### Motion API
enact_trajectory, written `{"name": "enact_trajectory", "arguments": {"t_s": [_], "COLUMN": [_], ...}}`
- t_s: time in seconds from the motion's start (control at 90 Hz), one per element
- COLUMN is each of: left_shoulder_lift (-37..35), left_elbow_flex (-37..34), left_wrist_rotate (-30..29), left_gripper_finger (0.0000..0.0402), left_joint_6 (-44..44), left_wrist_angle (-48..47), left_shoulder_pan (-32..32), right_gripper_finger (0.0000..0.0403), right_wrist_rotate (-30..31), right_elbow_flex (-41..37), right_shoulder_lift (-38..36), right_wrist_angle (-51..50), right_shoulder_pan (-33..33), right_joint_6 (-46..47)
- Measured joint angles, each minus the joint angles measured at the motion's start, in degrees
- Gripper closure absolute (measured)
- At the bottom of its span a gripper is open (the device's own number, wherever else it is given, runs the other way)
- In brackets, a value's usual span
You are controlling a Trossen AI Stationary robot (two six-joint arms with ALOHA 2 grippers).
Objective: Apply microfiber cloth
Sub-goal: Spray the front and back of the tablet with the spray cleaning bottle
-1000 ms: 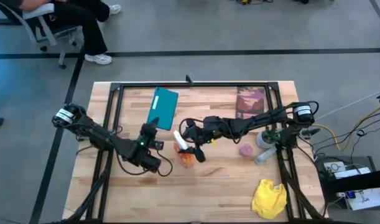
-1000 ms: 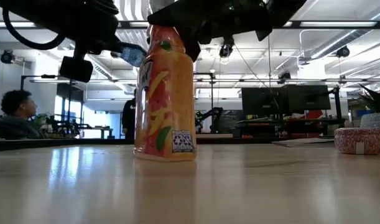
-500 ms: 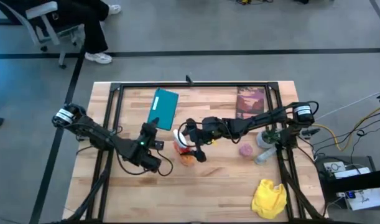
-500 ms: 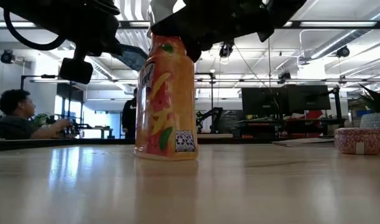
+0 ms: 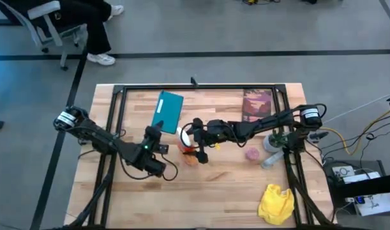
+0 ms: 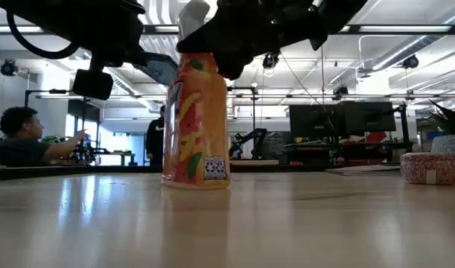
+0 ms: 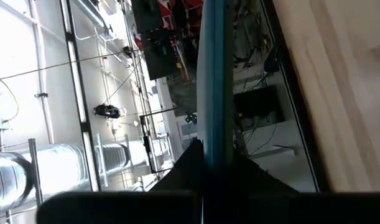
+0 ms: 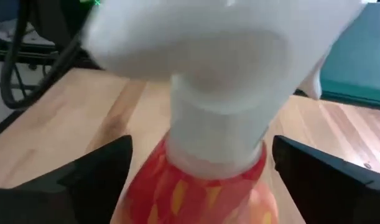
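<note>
**Bottle standing upright, cloth still waiting**

Over the past second the right gripper (image 5: 196,142) has stayed at the upright orange spray bottle (image 6: 195,123) mid-frame; its fingers now flank the white neck with visible gaps, so it looks released. The left gripper (image 5: 154,137) clamps the thin teal tablet (image 5: 166,111). The soft, crumpled yellow cloth (image 5: 275,203) lies untouched at lower right on the wooden table (image 5: 214,191).
</note>
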Motion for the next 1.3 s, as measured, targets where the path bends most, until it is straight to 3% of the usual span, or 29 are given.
{"name": "enact_trajectory", "arguments": {"t_s": [0.133,0.422,0.744,0.922,1.3], "left_shoulder_lift": [0.0,0.0,0.0,0.0,0.0], "left_elbow_flex": [0.0,0.0,0.0,0.0,0.0], "left_wrist_rotate": [1.1,1.1,0.8,0.8,0.8], "left_gripper_finger": [0.0395,0.0395,0.0394,0.0394,0.0392], "left_joint_6": [0.0,0.0,0.2,0.2,0.0], "left_wrist_angle": [0.2,0.3,0.1,-0.2,-0.1], "left_shoulder_pan": [0.0,0.0,0.0,0.3,1.0], "right_gripper_finger": [0.0019,0.0016,0.0016,0.0016,0.0016], "right_wrist_rotate": [-3.1,-3.0,-3.8,-12.7,-23.0], "right_elbow_flex": [0.0,0.0,0.0,1.7,5.8], "right_shoulder_lift": [-1.6,-6.3,-8.8,-6.8,-4.6], "right_wrist_angle": [-1.5,-12.8,-12.9,-13.0,-13.1], "right_shoulder_pan": [0.0,-0.8,-4.0,-7.2,-9.4], "right_joint_6": [0.5,-2.2,-15.8,-16.7,-18.0]}}
